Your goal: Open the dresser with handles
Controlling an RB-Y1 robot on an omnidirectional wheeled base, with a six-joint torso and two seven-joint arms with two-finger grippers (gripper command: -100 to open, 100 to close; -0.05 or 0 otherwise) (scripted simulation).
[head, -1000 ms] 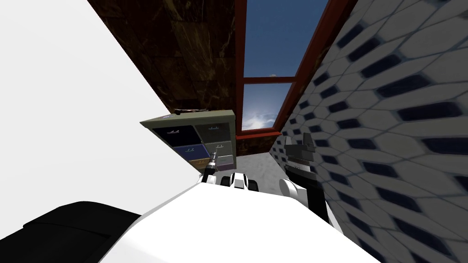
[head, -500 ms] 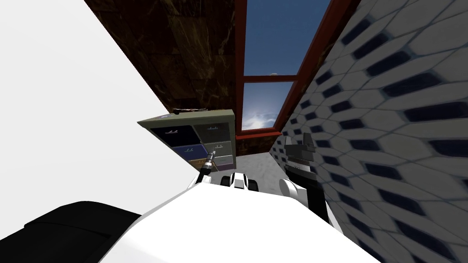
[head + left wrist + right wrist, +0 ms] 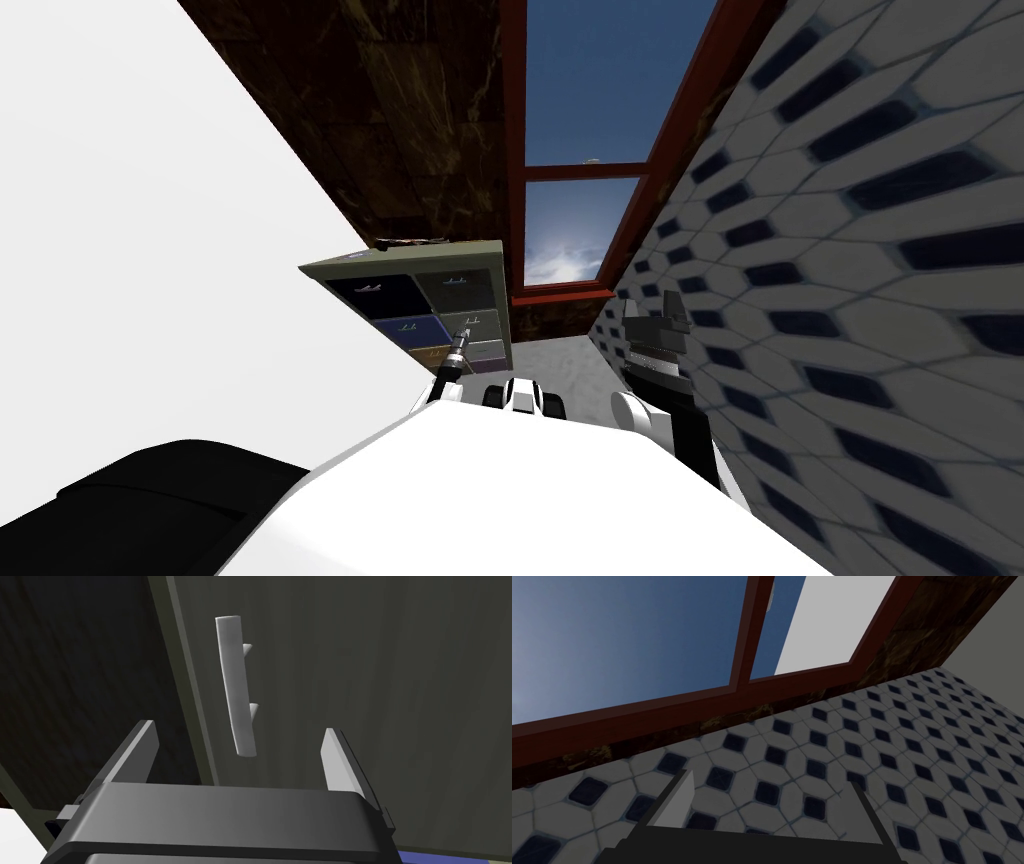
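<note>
Facing the dresser [image 3: 418, 268], left claw [image 3: 239, 727] gapes near a shut drawer handle [image 3: 234, 686].

Olive dresser [image 3: 420, 268] against wall; drawers shut; grey bar handle [image 3: 235, 686].

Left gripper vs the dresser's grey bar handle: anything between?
Nothing. Left wrist view: the light grey bar handle stands straight ahead of the open left gripper, dark olive drawer front behind it.
</note>
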